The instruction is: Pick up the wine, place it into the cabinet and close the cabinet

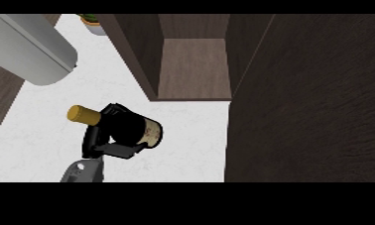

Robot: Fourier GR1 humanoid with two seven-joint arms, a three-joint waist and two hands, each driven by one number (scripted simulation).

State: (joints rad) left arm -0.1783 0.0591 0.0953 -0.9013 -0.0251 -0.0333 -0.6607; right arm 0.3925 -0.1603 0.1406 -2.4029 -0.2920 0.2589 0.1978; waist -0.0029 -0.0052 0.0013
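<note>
The cabinet (194,65) takes up the upper middle and right of the head view. Its open compartment shows a brown floor between dark side walls, and the door (307,105) stands swung out as a wide dark panel down the right side. The white worktop (190,140) runs from the cabinet's front edge down to the lower edge of the view. At the upper left lies a large grey cylinder (33,48), and a small potted plant (92,21) sits at the top, just left of the cabinet wall.

The wine (132,127) is down and to the left of the opening, apart from the cabinet's front edge, with bare worktop between them. It lies tilted: its cork (83,115) points to the upper left, away from the cabinet, and its pale label faces right, toward the door. So the bottle's long axis runs slantwise across the way into the compartment, base end nearer the opening.

The left hand (110,137) comes up from the lower edge on its grey forearm, and its black fingers (121,148) are curled round the dark body of the bottle, hiding much of it. Whether the bottle is clear of the worktop cannot be told from this angle. The right hand is not in view.

The coming move looks to be a carry up and to the right into the compartment. The opening seems wide enough for the bottle, though the slant may need correcting near the left wall. The door stays for later.
</note>
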